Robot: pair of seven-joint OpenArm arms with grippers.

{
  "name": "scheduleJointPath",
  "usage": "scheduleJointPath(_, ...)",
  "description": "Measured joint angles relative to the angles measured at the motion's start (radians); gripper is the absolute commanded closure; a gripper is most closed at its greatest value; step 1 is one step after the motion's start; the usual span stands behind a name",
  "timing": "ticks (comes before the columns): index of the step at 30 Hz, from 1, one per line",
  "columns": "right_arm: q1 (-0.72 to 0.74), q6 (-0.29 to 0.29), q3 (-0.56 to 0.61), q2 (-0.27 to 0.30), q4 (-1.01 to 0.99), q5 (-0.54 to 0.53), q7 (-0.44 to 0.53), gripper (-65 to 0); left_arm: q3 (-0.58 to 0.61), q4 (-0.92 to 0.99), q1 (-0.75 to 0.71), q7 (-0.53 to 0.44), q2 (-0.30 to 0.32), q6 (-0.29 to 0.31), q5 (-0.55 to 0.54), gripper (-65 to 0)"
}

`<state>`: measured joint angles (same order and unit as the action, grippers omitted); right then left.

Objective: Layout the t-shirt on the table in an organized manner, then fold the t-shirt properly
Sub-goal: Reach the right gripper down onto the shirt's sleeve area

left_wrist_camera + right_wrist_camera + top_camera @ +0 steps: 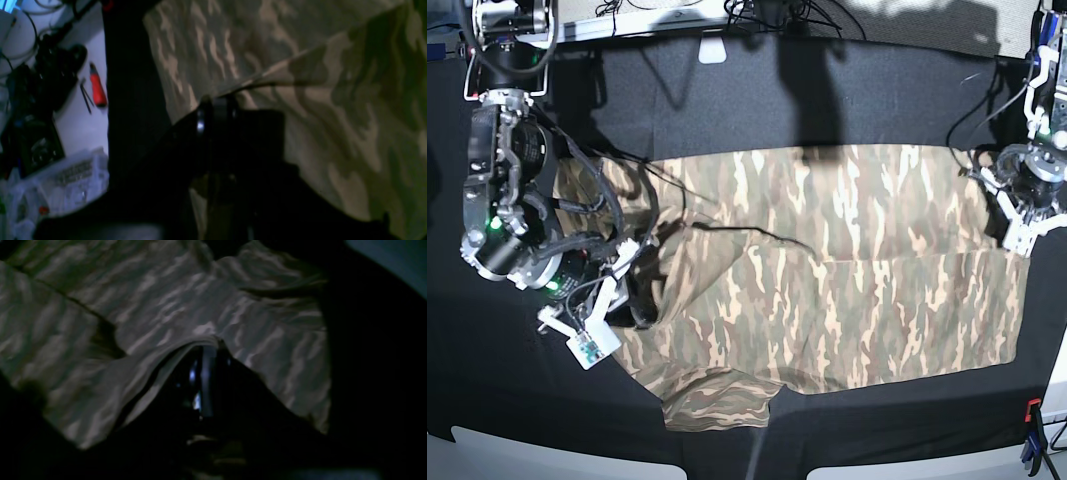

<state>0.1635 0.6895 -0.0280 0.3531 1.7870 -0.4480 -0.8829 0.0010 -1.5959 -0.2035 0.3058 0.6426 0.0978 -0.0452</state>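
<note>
Camouflage cotton covers the middle of the table point(757, 90): the t-shirt point(847, 300) lies mostly flat, its hem toward the base view's right edge and its collar end toward the left, with one sleeve pointing at the near edge. A folded-over panel runs along its far half.

The right gripper point(208, 350) has its jaws clamped on a raised lip of fabric at the collar end. The left gripper point(217, 103) looks closed on the edge of the folded layer near the hem, though that view is dark.

Risks, as I judge them:
- If the arms carry their corners at uneven pace, the fold will skew and wrinkle.
- Either pinch may hold only one layer, letting the lower one drag or drop.
- Pulling outward too hard could slide the whole shirt toward one table edge.
</note>
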Motion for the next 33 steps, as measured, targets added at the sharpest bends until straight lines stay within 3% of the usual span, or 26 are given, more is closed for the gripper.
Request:
scheduleJointPath(5, 0.000, 0.000, 0.000, -0.077, -0.008, 0.083, 0.089, 0.0, 0.000, 0.036, 0.034, -0.048, -0.004, 0.000, 0.000, 0.0)
scheduleJointPath(9, 0.003, -0.001, 0.000, -0.145, -0.052, 0.199, 0.095, 0.0, 0.000, 0.064, 0.055, -0.044, -0.040, -0.007, 0.005, 0.0)
scheduleJointPath(14, 0.015, -0.068, -0.002, -0.192, -0.106, 0.350, 0.186, 0.0, 0.000, 0.065, 0.058, -0.046, -0.083, -0.004, 0.007, 0.0)
scheduleJointPath(30, 0.097, -0.093, -0.005, -0.284, -0.266, 0.408, 0.208, 0.0, 0.000, 0.066, 0.060, -0.092, -0.097, -0.004, 0.019, 0.0)
scheduleJointPath(33, 0.097, -0.142, -0.005, -0.284, -0.266, 0.460, 0.205, -0.8, 0.000, 0.066, 0.060, -0.093, -0.097, -0.004, 0.019, 0.0)
